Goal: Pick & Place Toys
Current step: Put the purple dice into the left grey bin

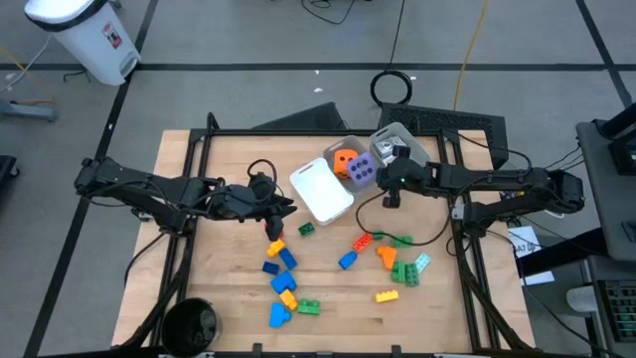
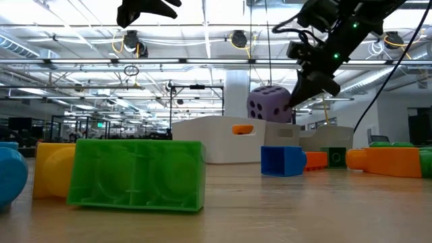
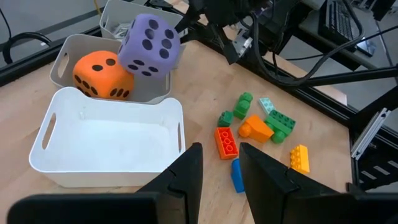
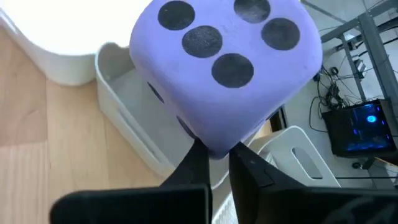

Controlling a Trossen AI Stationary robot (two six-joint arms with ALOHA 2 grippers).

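A purple dotted die (image 4: 224,68) hangs tilted over a grey-white tray (image 3: 68,53), and my right gripper (image 4: 214,158) is shut on it. An orange die (image 3: 102,76) lies in that same tray. In front of it stands an empty white tray (image 3: 112,146). Small bricks lie loose on the wood, some near the middle (image 1: 283,273) and some toward the right (image 1: 393,261). My left gripper (image 3: 221,174) waits open above the table, near the white tray, with nothing between its fingers. My right gripper pinches one corner of the purple die (image 4: 214,144) between its two fingers, at their free ends. The fingers slant down from the table's right side. The die is tilted and held above the tray's rim (image 2: 268,104); whether it touches the orange die I cannot tell.
Another tray (image 1: 397,139) stands behind the grey-white one. A black cable (image 1: 402,239) loops across the wood among the right-hand bricks. A black cup (image 1: 189,323) sits at the near left corner. A large green brick (image 2: 138,174) lies near the front edge.
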